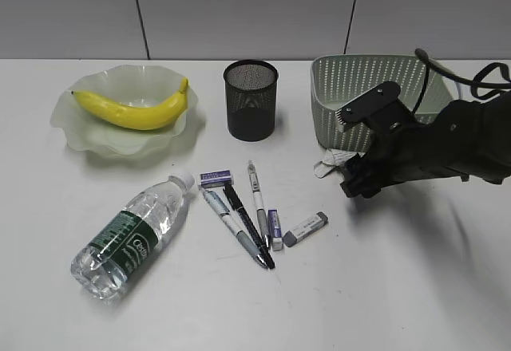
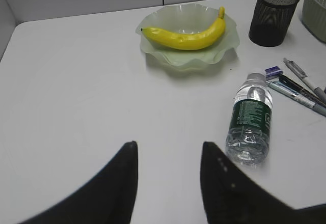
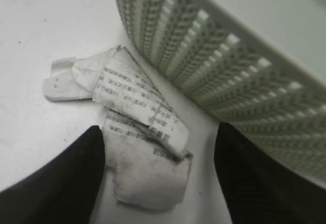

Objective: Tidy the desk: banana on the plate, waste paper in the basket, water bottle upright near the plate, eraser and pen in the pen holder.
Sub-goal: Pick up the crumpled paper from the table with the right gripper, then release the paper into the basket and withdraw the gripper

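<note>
The banana lies in the wavy pale green plate; both also show in the left wrist view. The water bottle lies on its side on the white desk. Three pens and several erasers lie in front of the black mesh pen holder. The waste paper lies on the desk against the basket, between the fingers of my open right gripper. My left gripper is open and empty, left of the bottle.
The sage-green basket stands at the back right, with my right arm partly in front of it. A grey panelled wall runs behind the desk.
</note>
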`<state>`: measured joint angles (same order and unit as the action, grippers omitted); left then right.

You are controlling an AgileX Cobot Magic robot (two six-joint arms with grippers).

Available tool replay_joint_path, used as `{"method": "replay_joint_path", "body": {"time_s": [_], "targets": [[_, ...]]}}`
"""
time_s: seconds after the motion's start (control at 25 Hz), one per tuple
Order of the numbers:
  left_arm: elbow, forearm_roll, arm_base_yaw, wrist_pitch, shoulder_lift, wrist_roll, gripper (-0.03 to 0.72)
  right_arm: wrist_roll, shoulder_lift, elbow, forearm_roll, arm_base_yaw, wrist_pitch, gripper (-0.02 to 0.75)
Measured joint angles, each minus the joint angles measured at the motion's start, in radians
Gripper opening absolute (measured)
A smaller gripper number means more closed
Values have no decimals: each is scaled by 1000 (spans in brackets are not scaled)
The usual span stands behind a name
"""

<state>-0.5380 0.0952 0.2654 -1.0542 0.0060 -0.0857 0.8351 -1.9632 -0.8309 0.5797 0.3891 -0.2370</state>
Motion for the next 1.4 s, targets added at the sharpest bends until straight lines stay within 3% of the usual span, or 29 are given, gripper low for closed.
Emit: {"method": "replay_joint_path", "body": {"time_s": [0.16,0.24,0.4,0.52,0.92,1.08,1.28,1.4], "targets": [[0,0,0,0,0,0,308,-18,-46,-30,2,0,-8,506],[0,0,0,0,0,0,308,-30,-53,-40,4,0,-9,436],[0,0,0,0,0,0,308,-36,-52,-42,5,0,24,120],[0,-1,0,0,0,0,308,-38,-18,-42,5,0,93,27],[0,-1,0,0,0,0,308,-38,299,-42,-2,0,249,13],[0,-1,0,0,0,0,308,-38,372,-47,28,-9,89,13],[0,-1,0,0,0,0,308,-38,258,-88,40,-45,-22,15],[0,-1,0,0,0,0,308,-38,157,-123,68,-55,-36,83]]}}
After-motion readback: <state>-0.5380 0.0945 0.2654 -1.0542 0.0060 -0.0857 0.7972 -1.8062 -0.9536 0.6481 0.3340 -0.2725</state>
